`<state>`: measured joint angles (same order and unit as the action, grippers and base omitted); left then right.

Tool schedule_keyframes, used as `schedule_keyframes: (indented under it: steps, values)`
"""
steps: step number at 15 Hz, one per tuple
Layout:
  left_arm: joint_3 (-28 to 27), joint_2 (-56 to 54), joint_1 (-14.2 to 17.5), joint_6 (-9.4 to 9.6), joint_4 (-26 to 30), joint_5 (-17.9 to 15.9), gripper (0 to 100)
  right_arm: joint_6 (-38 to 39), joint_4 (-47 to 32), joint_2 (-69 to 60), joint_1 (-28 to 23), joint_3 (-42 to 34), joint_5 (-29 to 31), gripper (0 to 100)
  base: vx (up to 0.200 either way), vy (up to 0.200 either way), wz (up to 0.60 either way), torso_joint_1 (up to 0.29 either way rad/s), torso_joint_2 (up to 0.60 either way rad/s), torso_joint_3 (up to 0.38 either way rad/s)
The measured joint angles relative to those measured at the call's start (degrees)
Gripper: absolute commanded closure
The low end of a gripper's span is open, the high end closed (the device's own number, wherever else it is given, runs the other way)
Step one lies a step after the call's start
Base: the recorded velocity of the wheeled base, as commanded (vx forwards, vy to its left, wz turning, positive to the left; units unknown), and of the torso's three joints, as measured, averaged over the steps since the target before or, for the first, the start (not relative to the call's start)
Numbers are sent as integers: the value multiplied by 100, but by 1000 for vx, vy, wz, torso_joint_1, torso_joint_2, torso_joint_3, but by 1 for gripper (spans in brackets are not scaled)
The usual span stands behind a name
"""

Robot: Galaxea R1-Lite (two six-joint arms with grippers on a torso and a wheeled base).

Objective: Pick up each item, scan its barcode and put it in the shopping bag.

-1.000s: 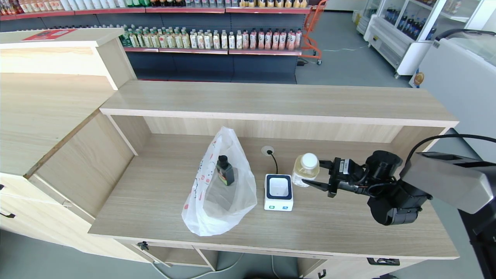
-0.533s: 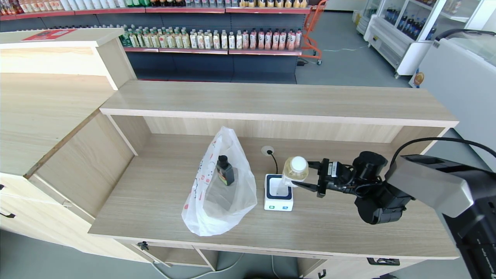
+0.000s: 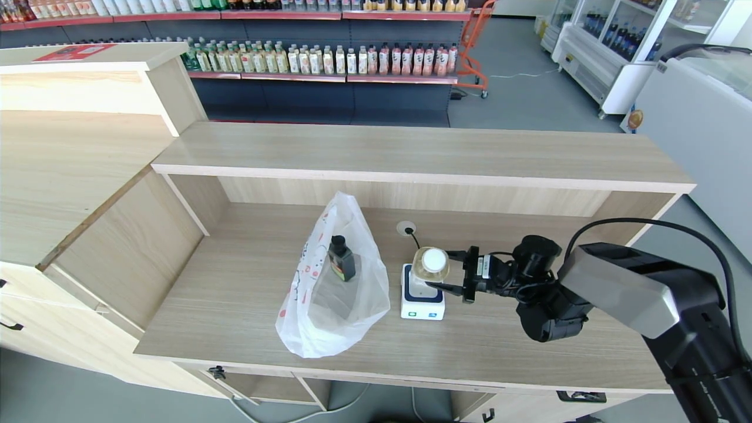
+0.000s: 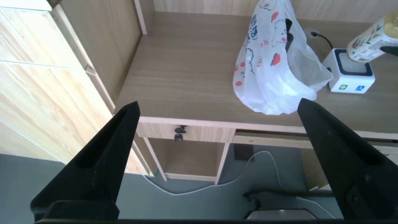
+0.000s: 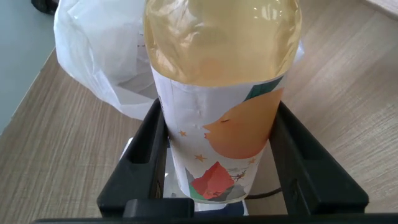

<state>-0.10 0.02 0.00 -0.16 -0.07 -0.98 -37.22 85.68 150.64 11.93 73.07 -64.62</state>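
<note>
Right gripper (image 3: 442,271) clamped on bottle (image 3: 430,264): clear plastic, pale yellow drink, white cap, white label with orange and red print. Held cap-up just over white scanner (image 3: 423,306), beside shopping bag (image 3: 352,299). Left gripper (image 4: 217,112) spread wide, holding nothing.

Left gripper (image 4: 217,104): two dark fingers (image 4: 115,165) occupy the lower left and lower right of the frame, spread wide, nothing between them. Wooden counter (image 4: 186,68): fills the upper centre. Shopping bag (image 4: 270,68): white with red marks, upright on the counter, upper right of centre; a dark bottle (image 4: 287,32) shows at its mouth. Scanner (image 4: 352,72): white, just beside the bag, at the right edge. Drink bottle (image 4: 372,38): pale yellow contents, tilted, directly over the scanner in the upper right corner.
</note>
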Motion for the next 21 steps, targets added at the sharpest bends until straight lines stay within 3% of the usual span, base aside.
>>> schedule_keyframes:
  steps: [14, 17, 21]
  values:
    - [0, 0, 0, 0, 0, 0, 0, -104, -15, 294, 11, 334, 17, 100, 0, 0, 0, 0, 0, 0]
    - [0, 0, 0, 0, 0, 0, 0, 187, -102, -20, -50, 278, 123, 100, 0, 0, 0, 0, 0, 0]
    - [0, 0, 0, 2, 0, 0, 0, 974, -72, -830, -163, -408, 266, 100, 0, 0, 0, 0, 0, 0]
